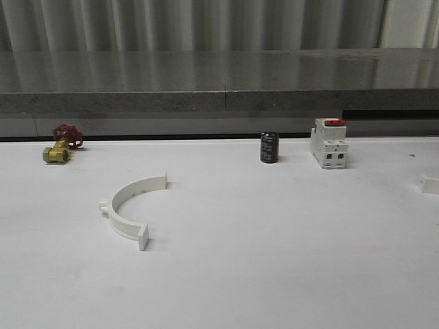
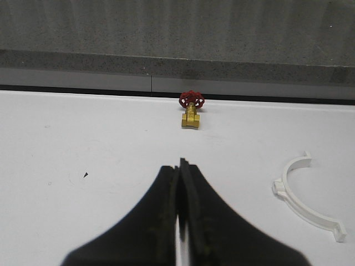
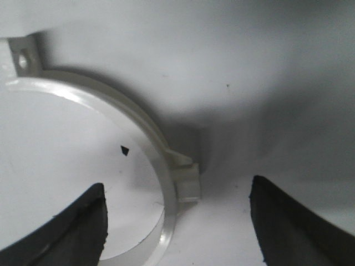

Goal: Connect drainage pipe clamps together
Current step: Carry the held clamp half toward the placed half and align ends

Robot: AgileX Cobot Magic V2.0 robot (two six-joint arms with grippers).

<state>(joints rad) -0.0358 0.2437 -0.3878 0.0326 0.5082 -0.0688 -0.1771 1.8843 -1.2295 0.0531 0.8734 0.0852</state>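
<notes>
One white drainage pipe clamp (image 1: 122,195) lies flat on the white table left of centre, its open side facing right. It also lies off to one side of my left gripper (image 2: 182,166) in the left wrist view as a half-ring (image 2: 285,191). That gripper is shut with nothing in it and hovers over bare table. The second clamp (image 3: 127,111) lies under my right gripper (image 3: 177,188), which is open. Its fingers stand either side of the arc beside the outer tab, without touching it. A white flanged end (image 1: 429,184) shows at the table's right edge.
A brass valve with a red handwheel (image 1: 60,145) sits at the back left, seen too in the left wrist view (image 2: 191,108). A black cylinder (image 1: 269,147) and a white switch with a red top (image 1: 329,142) stand at the back. A grey ledge (image 1: 219,103) runs behind the table.
</notes>
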